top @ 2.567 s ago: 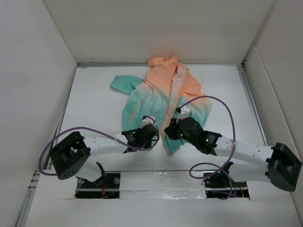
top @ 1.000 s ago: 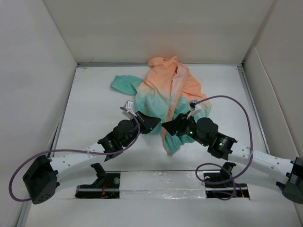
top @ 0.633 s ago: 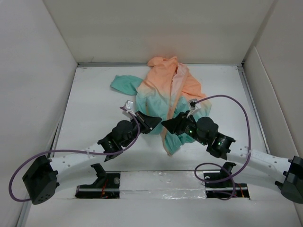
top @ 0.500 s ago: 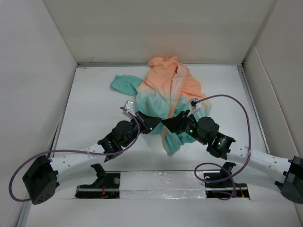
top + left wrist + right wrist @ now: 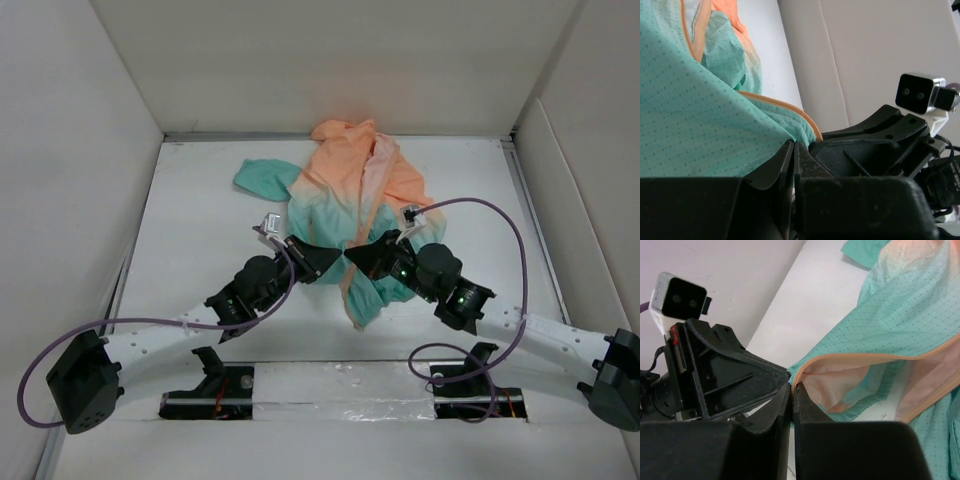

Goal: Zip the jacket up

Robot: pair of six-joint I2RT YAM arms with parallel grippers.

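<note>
White tabletop, white walls on three sides; both arms reach in from the near edge and converge mid-table. At the meeting point the left gripper and right gripper sit tip to tip, nearly touching, over the lower front of the jacket. On the left wrist view I read the left fingers as pressed fully together, teal fabric, but not its orange zipper trim, running straight into the tips. It looks pinched, though the exact bite is hidden behind the fingers. Right wrist view gives the same story: right fingers closed to a hairline seam, tips on the corner where the orange edge turns, pale pink lining showing just beyond. The jacket lies mid-table with its front open, the teal hem end nearest me and bunched below the grippers, and one teal sleeve thrown out to the left. Colour fades to peach farther up — hood close against the far wall.
</note>
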